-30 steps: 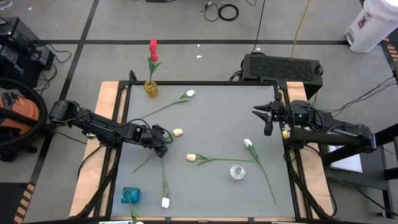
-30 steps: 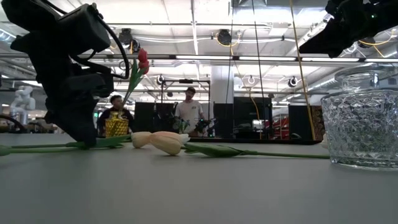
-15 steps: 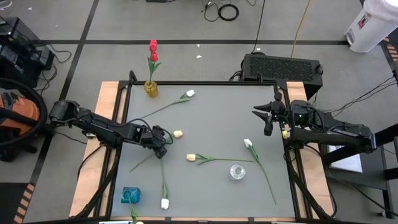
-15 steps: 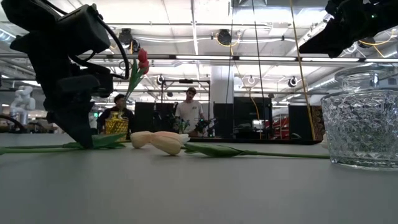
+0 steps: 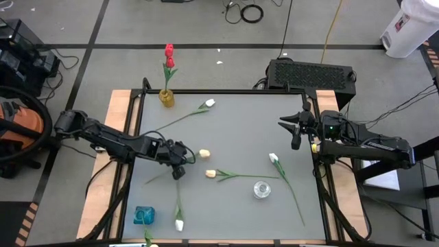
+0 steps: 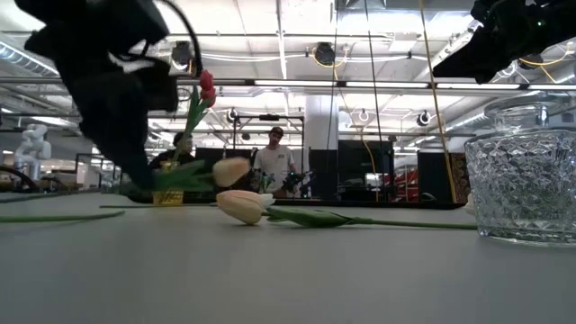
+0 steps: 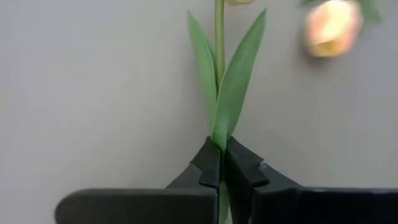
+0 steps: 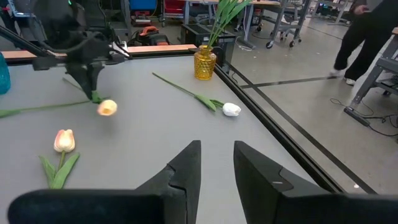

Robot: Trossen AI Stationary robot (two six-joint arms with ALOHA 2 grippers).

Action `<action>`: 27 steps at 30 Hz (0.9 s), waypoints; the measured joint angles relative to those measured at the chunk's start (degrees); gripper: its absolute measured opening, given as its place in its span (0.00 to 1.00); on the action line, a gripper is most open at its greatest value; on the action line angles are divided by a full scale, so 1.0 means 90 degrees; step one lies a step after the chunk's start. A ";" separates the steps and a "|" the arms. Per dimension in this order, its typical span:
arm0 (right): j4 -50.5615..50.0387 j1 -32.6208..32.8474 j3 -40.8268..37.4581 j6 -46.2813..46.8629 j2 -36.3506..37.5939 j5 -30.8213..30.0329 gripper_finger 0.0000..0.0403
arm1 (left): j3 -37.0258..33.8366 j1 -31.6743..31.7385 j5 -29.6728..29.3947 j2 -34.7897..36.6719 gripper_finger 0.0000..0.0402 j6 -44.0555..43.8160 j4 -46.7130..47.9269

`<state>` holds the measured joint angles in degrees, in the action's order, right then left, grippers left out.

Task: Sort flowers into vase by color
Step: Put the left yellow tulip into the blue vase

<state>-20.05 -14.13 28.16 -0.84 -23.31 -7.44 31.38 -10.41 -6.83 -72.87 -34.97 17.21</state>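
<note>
Your left tool has just clamped shut on a cream tulip stem, left of centre in the high view, and lifted its bud off the surface; carry it to its vase. Your right tool waits, part open, empty.

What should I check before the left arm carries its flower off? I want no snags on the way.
1. Left tool shut on the thin green stem of the cream-yellow tulip: ok.
2. Bud off the grey table, seen in the low view: ok.
3. Other cream tulip lying apart from it: ok.
4. Amber glass vase upright, red tulips in it: ok.
5. Right tool open, parked at the table's right edge: ok.
6. Which vase takes cream: cannot tell.
</note>
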 joint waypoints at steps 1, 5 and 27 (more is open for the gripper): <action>0.0002 -0.0001 0.0000 0.0000 -0.0002 0.0000 0.21 | 0.0075 -0.0036 0.0039 0.0020 0.02 0.0138 -0.0004; 0.0002 0.0000 0.0000 0.0000 0.0000 0.0000 0.21 | 0.0298 -0.0163 0.0090 0.0169 0.02 0.0616 0.0000; 0.0002 0.0000 0.0000 0.0000 -0.0002 0.0000 0.21 | 0.0351 -0.0222 -0.0288 0.3550 0.02 0.2689 0.1271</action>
<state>-20.03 -14.13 28.16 -0.84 -23.33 -7.44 34.54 -12.41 -9.42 -40.92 -10.77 28.65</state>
